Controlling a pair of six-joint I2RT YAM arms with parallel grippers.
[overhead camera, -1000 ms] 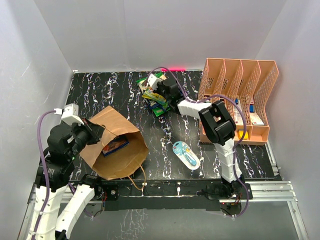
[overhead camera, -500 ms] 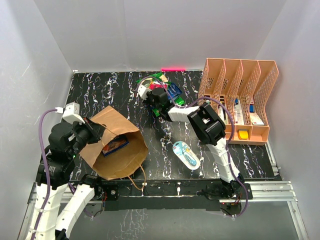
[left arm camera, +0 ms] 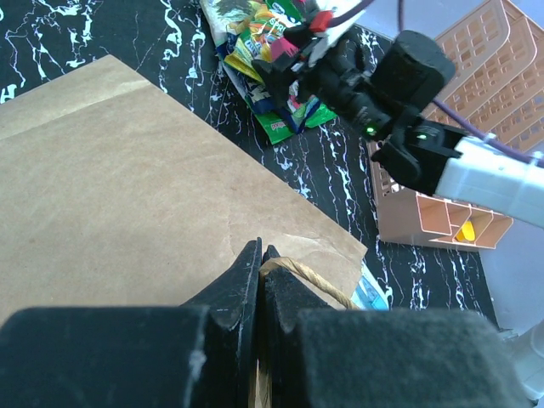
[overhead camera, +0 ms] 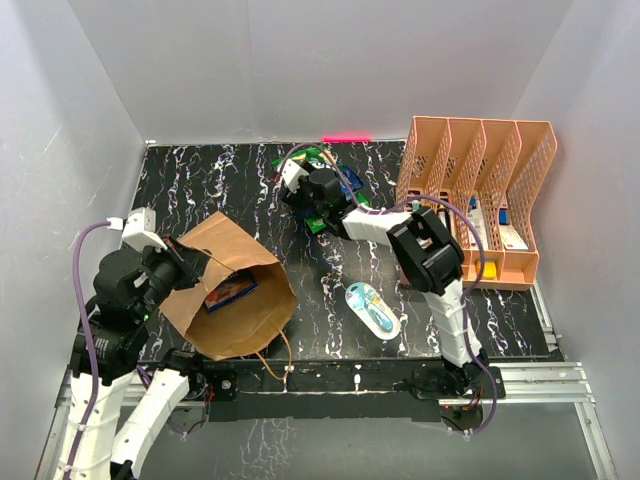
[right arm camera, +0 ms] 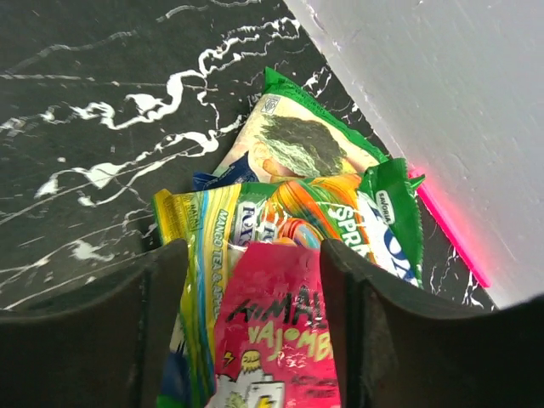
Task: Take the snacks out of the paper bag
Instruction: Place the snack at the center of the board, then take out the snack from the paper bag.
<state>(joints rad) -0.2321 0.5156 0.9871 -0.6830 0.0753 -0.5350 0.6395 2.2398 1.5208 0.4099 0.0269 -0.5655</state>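
Brown paper bag (overhead camera: 215, 330): your left fingers (left arm camera: 229, 297) stay clamped on its cord handle. Right fingers (right arm camera: 93, 331) have shifted over the snacks (right arm camera: 289, 212) piled beyond the bag, spread, empty. One packet (overhead camera: 230, 290) is left inside; I'd fetch it next.

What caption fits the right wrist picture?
Open right end effector above piled snacks on the marbled table.

Surface: a black surface (overhead camera: 220, 180) veined with white, like marble, filled the floor of the enclosure.
Walls: a plain white back wall (overhead camera: 300, 60), left wall (overhead camera: 50, 150) and right wall (overhead camera: 600, 150) closed it in on three sides.
Light: the light was even and the shadows soft; a thin bright pink strip (overhead camera: 346, 138) lay at the foot of the back wall.
Near edge: a silver metal rail (overhead camera: 540, 375) ran along the front.
Furniture: a peach mesh organizer (overhead camera: 480, 160) stood at the right rear.
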